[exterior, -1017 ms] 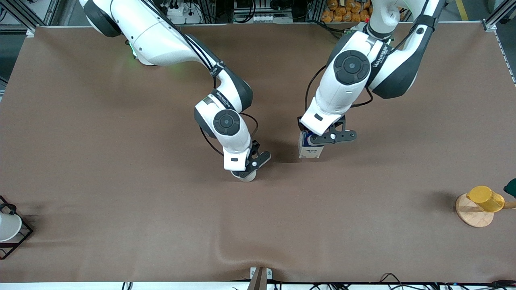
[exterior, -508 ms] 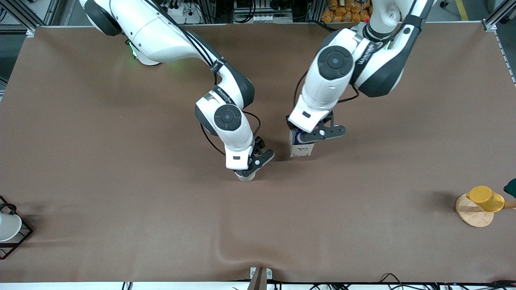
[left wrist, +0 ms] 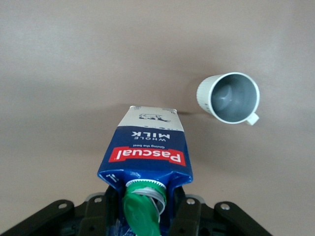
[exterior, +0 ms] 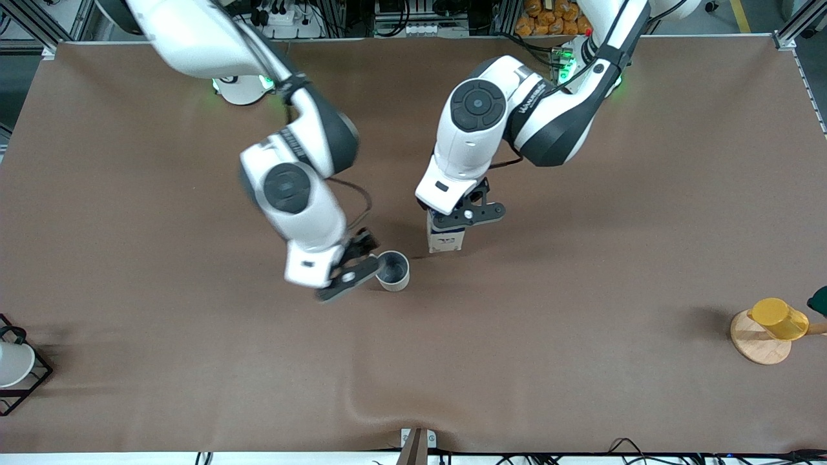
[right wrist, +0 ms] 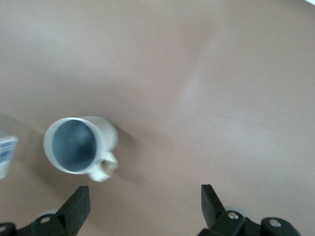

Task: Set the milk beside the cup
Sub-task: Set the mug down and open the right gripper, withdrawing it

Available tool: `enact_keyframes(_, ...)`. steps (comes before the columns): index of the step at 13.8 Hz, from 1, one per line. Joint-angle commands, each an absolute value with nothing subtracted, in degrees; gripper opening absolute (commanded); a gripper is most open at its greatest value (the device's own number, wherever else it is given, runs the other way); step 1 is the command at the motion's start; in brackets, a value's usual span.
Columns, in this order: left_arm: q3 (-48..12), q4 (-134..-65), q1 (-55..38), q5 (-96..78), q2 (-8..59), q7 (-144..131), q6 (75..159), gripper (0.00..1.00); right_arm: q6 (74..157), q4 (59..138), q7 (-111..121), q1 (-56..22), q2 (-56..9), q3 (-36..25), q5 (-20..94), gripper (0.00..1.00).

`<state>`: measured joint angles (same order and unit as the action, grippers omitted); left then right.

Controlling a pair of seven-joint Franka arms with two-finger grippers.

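The milk, a dark-blue and white carton with a green cap and a red band, is upright in my left gripper, which is shut on its top. Its base is held clear above the brown table. It also shows in the left wrist view, between the gripper's jaws. The cup, an off-white mug with a grey inside, stands free on the table, a short gap from the milk and nearer the front camera. My right gripper is open and empty beside the cup, toward the right arm's end.
A yellow cup lies on a round wooden disc at the left arm's end. A white cup in a black wire rack stands at the right arm's end. The table cover has a wrinkle near the front edge.
My right gripper has let go of the cup and drawn off toward the right arm's end. My left gripper has carried the milk toward the cup.
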<state>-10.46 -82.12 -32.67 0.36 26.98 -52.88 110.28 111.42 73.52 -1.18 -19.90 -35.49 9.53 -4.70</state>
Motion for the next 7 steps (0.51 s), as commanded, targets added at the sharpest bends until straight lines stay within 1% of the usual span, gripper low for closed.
enact_keyframes(1,-10.02,-77.18,-34.36,-0.35,30.4,-53.17,109.07,0.38,107.77,77.26,-1.49,-13.65,-31.47,10.46,-4.39,1.0)
enact_keyframes(3,-10.28,-76.2,-36.03,-0.35,31.81,-53.09,109.07,0.38,103.91,77.34,-1.05,-9.08,-30.77,10.63,-3.7,1.0)
enact_keyframes(5,-10.46,-76.2,-36.21,-0.53,31.73,-53.0,108.99,0.38,100.13,77.69,-0.79,-5.29,-30.06,10.55,0.59,1.0)
enact_keyframes(7,-10.98,-76.11,-36.56,-0.53,32.78,-52.39,109.42,0.38,96.52,77.7,2.53,-1.95,-29.62,10.55,1.23,1.0)
